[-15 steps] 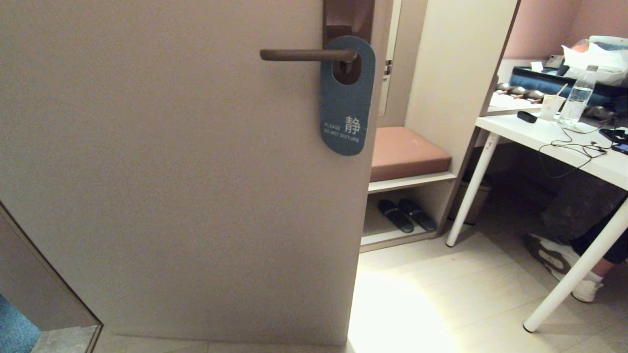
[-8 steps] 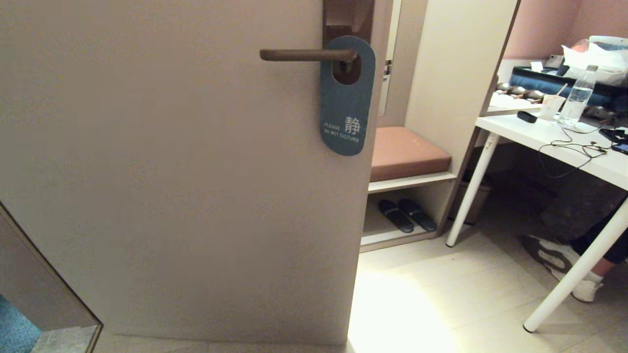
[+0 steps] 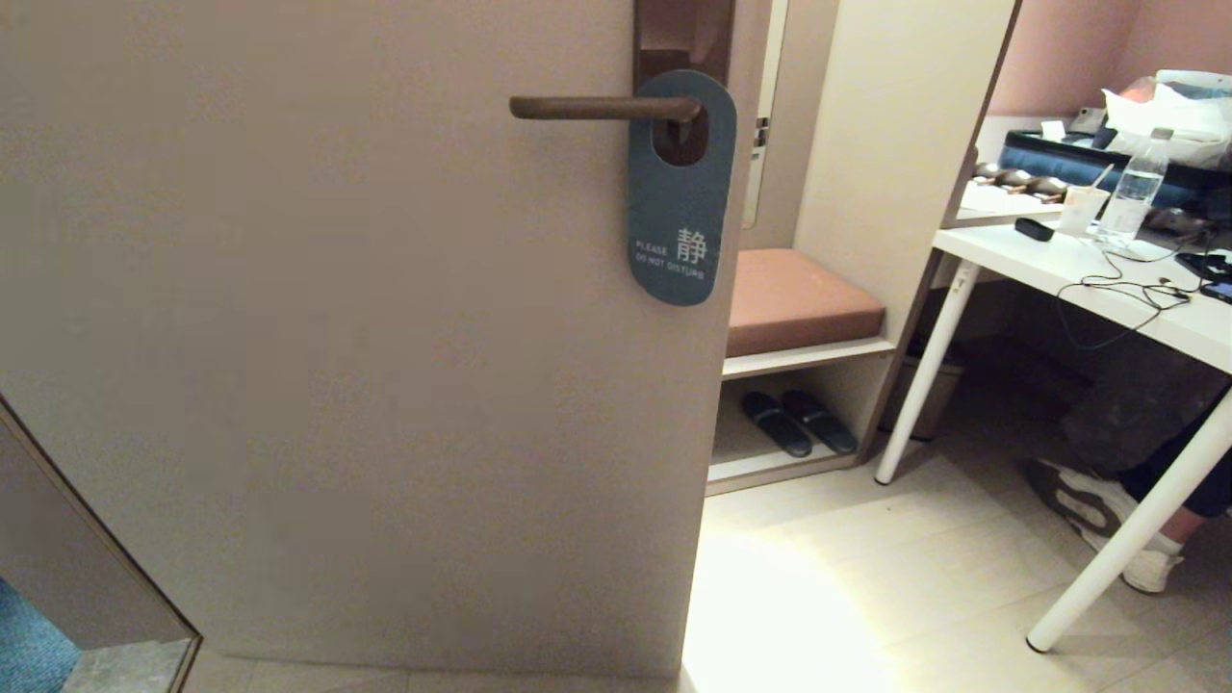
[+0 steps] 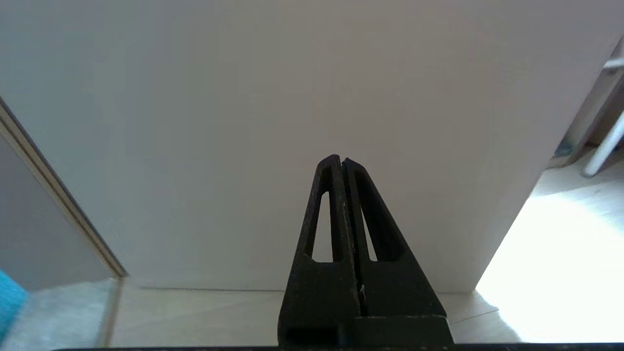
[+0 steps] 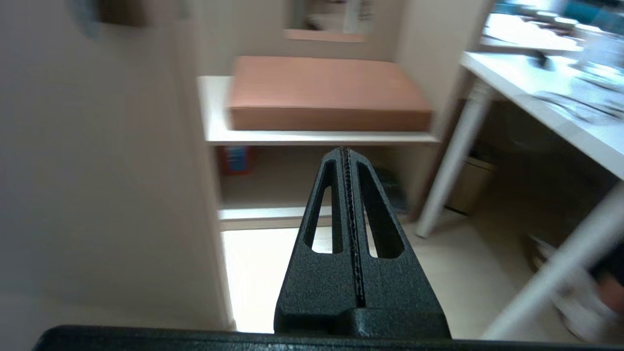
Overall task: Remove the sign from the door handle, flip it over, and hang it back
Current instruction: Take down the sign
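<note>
The sign (image 3: 681, 188) hangs on the door handle (image 3: 602, 108), blue side out, at about one o'clock in the head view. Its oval hole is threaded over the inner end of the lever, next to the backplate (image 3: 683, 38), and the card drops straight down, flat against the door (image 3: 337, 337), close to the door's free edge. White lettering near its lower end reads "PLEASE DO NOT DISTURB" beside a large Chinese character. The reverse side is hidden. The handle's lever runs level toward nine o'clock from the sign; the backplate is cut off by the top of the frame, and the sign covers its lower part.

Neither arm shows in the head view. In the left wrist view the left gripper (image 4: 342, 162) has its fingers pressed together on nothing, pointing at the bare lower face of the door, near the floor. In the right wrist view the right gripper (image 5: 345, 152) is likewise clenched and empty, aimed past the door edge at the cushioned bench (image 5: 326, 92); that picture is blurred, and only a dim bluish smear and a brown patch appear at its eleven o'clock corner.

Toward three o'clock of the door in the head view stand the bench with slippers (image 3: 797, 422) beneath it, and a white table (image 3: 1097, 289) partly cut off by the frame.
</note>
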